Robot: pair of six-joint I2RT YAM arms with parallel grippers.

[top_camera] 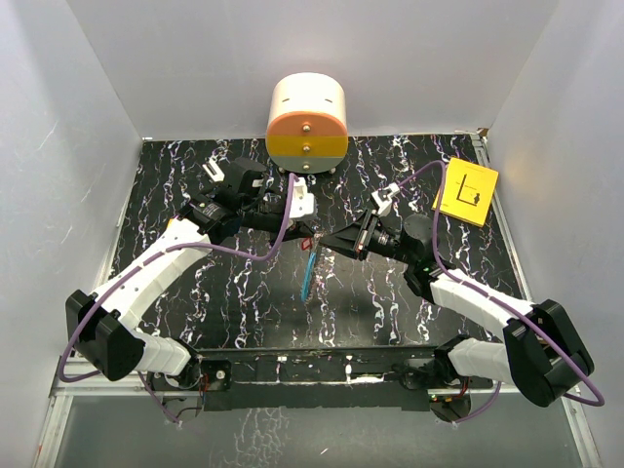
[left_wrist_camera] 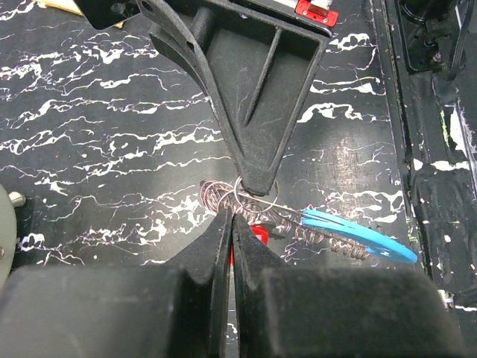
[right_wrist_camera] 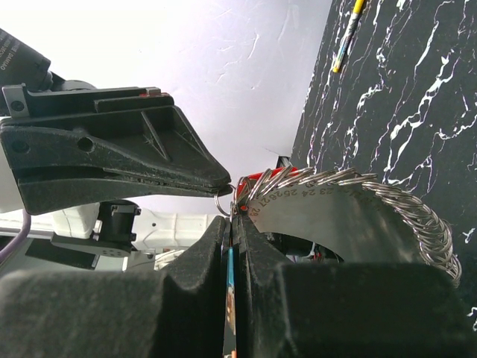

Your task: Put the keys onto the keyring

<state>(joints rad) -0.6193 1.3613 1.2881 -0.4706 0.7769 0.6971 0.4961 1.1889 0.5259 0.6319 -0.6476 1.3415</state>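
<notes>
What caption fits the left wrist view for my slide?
Left claw and right claw, both shut, meet at the keyring over the black marbled table.

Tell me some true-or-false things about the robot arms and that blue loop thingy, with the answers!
1. The left gripper and the right gripper are both shut. True.
2. The keyring lies alone, far from both arms. False: it is right where the two gripper tips meet.
3. A yellow card lies on the table on the right arm's side. True.
4. The round drum at the back is green. False: it is cream and orange.
5. A tiny red key shows beside the left gripper's tip. True.
</notes>
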